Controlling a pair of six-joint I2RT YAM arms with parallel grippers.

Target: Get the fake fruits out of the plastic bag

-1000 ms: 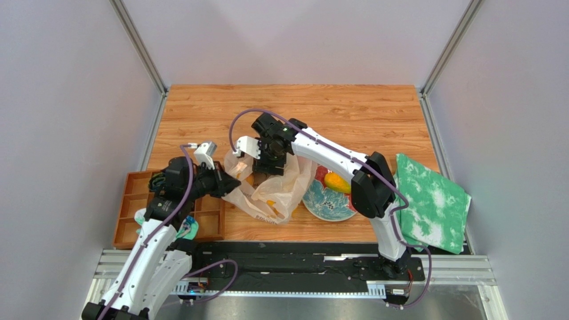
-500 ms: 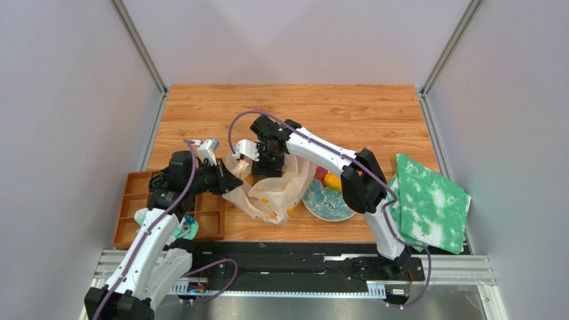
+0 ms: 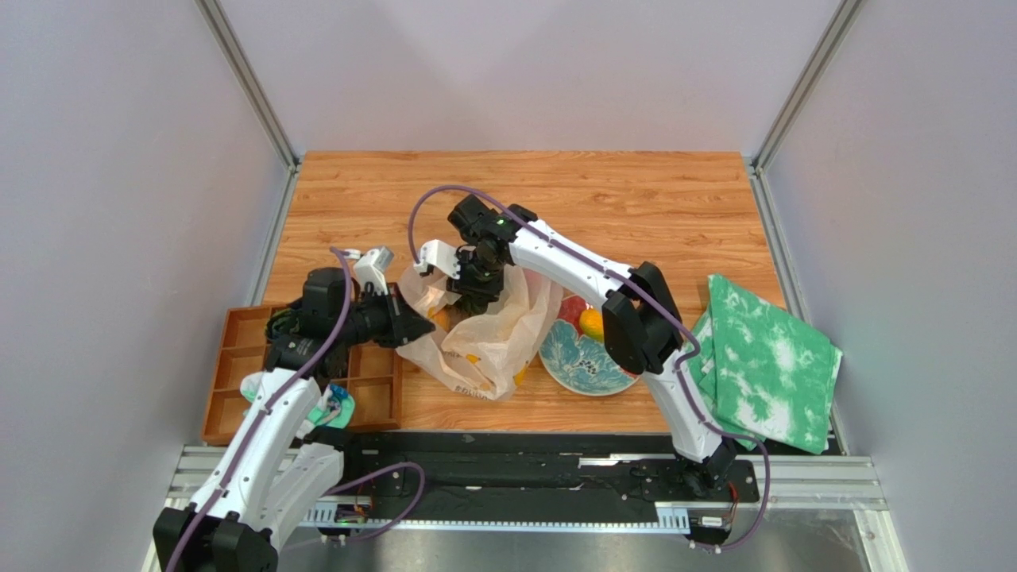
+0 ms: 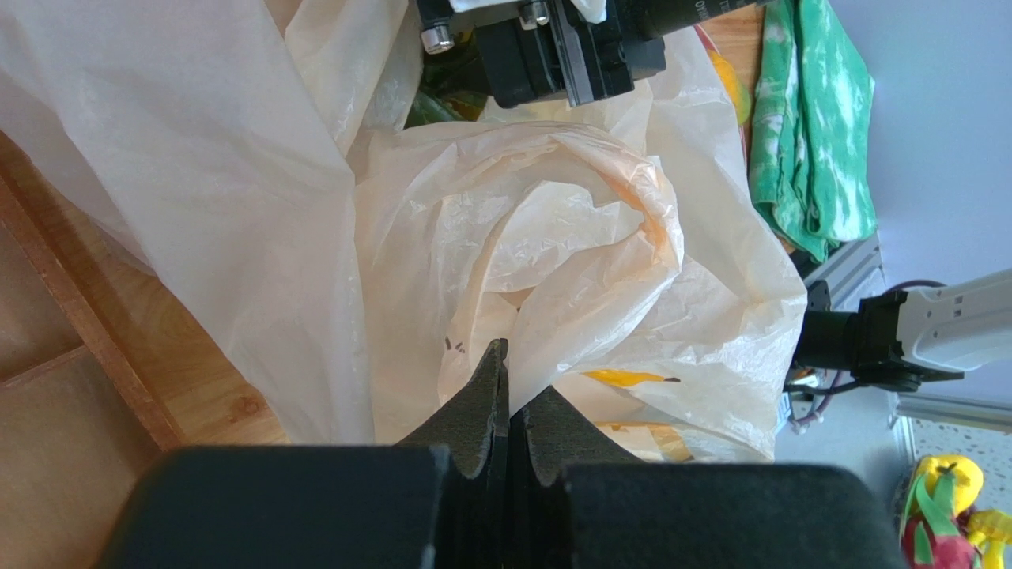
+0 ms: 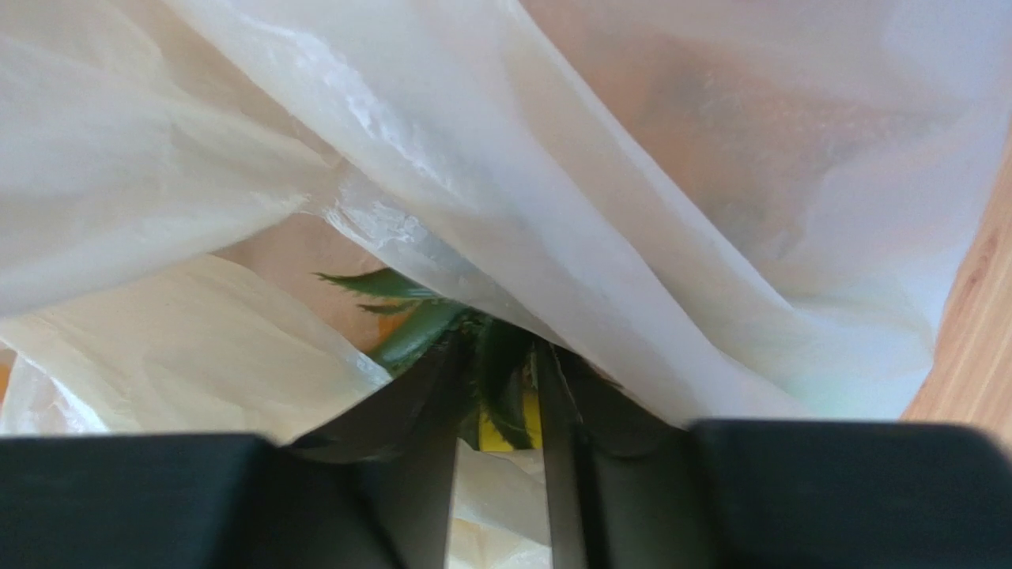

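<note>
The plastic bag (image 3: pixel 495 346) lies crumpled in the middle of the table (image 3: pixel 621 203). The left jaws are pressed together, pinching its edge. The right jaws reach inside its mouth, narrow around the green leaves of the pineapple (image 5: pixel 410 334); whether they pinch them I cannot tell.

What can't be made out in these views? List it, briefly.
- Top view: what lies inside the plastic bag, veiled by its film.
- Right wrist view: whether the right tool has clamped the green leaves; bag folds cover the fruit's body.
- Top view: plate contents, partly behind the right arm.
</note>
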